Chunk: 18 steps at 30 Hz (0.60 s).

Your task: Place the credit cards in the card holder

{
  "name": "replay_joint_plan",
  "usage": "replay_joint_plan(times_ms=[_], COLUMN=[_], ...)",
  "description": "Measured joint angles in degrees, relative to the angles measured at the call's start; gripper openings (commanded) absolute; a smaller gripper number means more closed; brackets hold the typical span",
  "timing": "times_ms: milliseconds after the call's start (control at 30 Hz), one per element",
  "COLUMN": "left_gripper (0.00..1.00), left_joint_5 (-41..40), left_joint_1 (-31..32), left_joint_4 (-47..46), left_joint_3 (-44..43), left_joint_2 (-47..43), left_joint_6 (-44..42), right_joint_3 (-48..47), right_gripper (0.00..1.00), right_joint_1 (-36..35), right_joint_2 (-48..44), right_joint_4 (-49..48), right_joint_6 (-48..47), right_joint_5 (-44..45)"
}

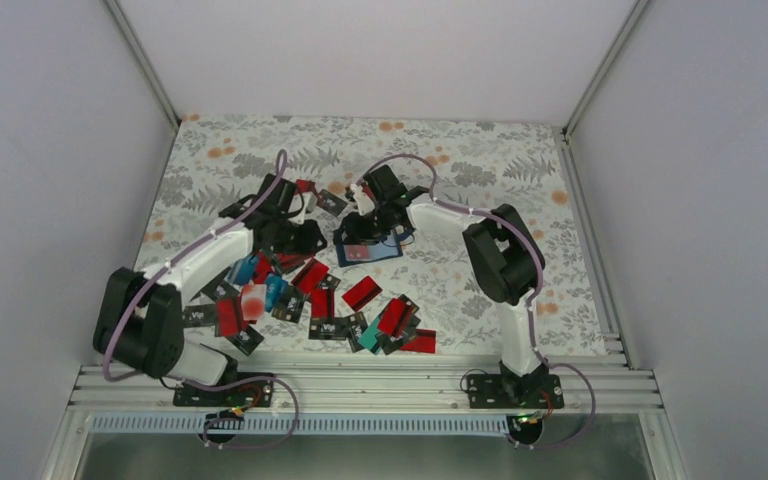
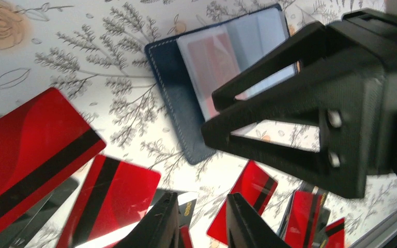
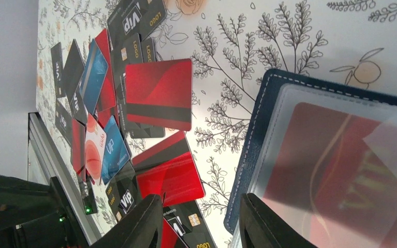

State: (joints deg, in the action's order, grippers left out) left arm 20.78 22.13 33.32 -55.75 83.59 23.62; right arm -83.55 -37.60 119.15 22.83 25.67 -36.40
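Note:
The card holder (image 1: 388, 252) lies open on the floral table, navy outside, with a red card under its clear sleeve (image 3: 341, 170). The left wrist view shows the card holder (image 2: 173, 93) too, with the right gripper's black body over its far side. My right gripper (image 1: 370, 222) (image 3: 201, 227) is open, one fingertip (image 3: 269, 227) over the sleeve's edge, the other beside the holder above loose cards. My left gripper (image 1: 305, 235) (image 2: 201, 222) hangs open just left of the holder, nothing between its fingers. Several credit cards (image 1: 310, 300), mostly red and black, lie scattered in front.
A red card (image 3: 159, 93) and a red-and-black one (image 3: 170, 170) lie beside the holder. Blue and black cards (image 3: 90, 77) spread toward the metal rail (image 1: 360, 385) at the near edge. A black card (image 1: 332, 203) sits behind the grippers. White walls enclose the table.

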Motion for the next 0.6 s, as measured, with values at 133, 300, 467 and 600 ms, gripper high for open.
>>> replay_joint_plan(times_ms=[133, 300, 467, 600], left_gripper=[0.38, 0.44, 0.46, 0.5], left_joint_5=[-2.2, -4.5, -5.1, -5.3], left_joint_1=[0.3, 2.8, 7.2, 11.6], left_joint_4=[2.1, 5.4, 6.2, 6.2], left_joint_3=[3.6, 8.0, 12.4, 15.8], left_joint_2=[-5.5, -13.3, -19.7, -23.4], left_joint_6=[0.4, 1.6, 3.7, 5.5], right_joint_3=[0.0, 2.4, 10.6, 19.2], right_gripper=[0.4, 0.41, 0.42, 0.45], right_joint_1=[-0.1, -0.1, -0.1, -0.2], right_joint_2=[-0.2, -3.6, -13.6, -22.3], right_joint_4=[0.7, 1.2, 1.0, 0.7], right_joint_6=[-0.2, -0.3, -0.2, 0.5], right_joint_5=[0.5, 2.6, 6.2, 8.5])
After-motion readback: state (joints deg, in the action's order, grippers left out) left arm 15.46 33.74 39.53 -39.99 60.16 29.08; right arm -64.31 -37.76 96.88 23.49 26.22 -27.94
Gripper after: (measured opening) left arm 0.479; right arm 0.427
